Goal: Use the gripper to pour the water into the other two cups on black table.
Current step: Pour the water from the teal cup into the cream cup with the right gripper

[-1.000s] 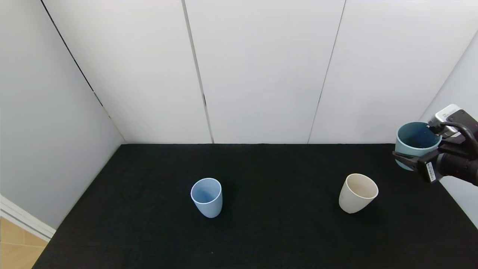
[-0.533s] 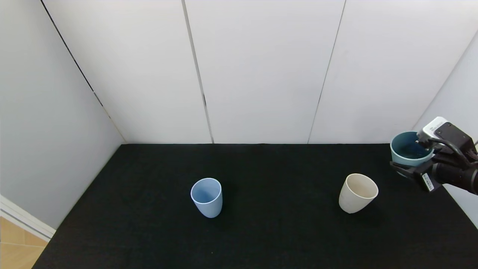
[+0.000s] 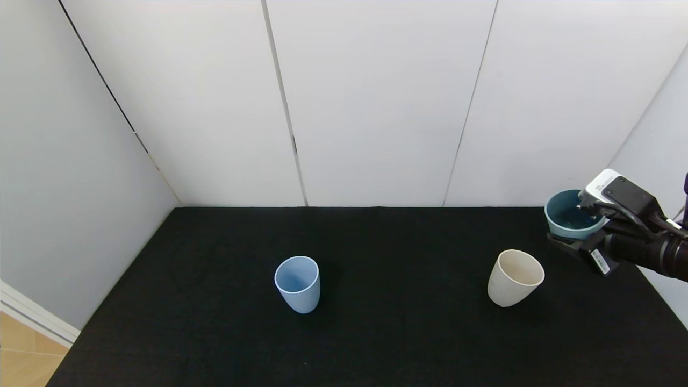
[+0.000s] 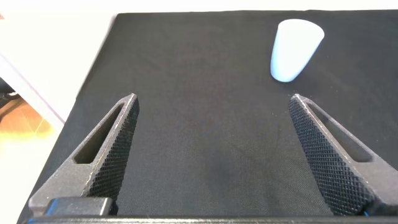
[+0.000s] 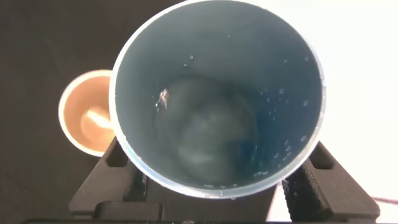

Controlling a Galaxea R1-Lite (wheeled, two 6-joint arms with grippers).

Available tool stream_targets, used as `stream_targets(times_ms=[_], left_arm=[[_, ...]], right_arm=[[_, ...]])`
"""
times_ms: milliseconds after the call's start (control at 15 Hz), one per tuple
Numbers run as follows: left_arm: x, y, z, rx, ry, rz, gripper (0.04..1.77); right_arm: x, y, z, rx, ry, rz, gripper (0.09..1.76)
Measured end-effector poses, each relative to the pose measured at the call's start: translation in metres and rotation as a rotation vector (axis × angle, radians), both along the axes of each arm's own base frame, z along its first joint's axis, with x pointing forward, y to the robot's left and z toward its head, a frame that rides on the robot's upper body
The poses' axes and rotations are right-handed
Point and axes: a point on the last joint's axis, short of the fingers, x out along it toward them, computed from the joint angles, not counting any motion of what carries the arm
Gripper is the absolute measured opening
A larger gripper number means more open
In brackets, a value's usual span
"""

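My right gripper (image 3: 571, 239) is shut on the teal-green cup (image 3: 572, 220) and holds it upright in the air at the black table's (image 3: 376, 322) far right, just behind and right of the cream-white cup (image 3: 515, 277). In the right wrist view the teal-green cup (image 5: 217, 93) holds a little clear water (image 5: 205, 134) with droplets on its wall, and the cream-white cup (image 5: 87, 118) stands below beside it. The pale blue cup (image 3: 298, 282) stands upright left of centre. My left gripper (image 4: 214, 155) is open and empty over bare table, the pale blue cup (image 4: 295, 48) ahead of it.
White wall panels (image 3: 376, 102) close the table at the back and both sides; the right wall is close to the held cup. Wooden floor (image 3: 21, 355) shows past the table's left front corner.
My right gripper has carried the teal-green cup down and leftward, closer to the cream-white cup. The two standing cups and the left gripper have not moved.
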Motion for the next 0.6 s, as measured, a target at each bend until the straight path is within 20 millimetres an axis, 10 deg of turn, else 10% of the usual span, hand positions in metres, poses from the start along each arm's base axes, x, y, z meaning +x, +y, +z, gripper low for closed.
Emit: stream_targets(times_ms=[600], left_arm=[[0.0, 0.0, 0.0, 0.0, 0.0, 0.0, 1.72]], right_arm=[[0.016, 0.021, 0.005, -0.229, 0.04, -0.027, 1.2]])
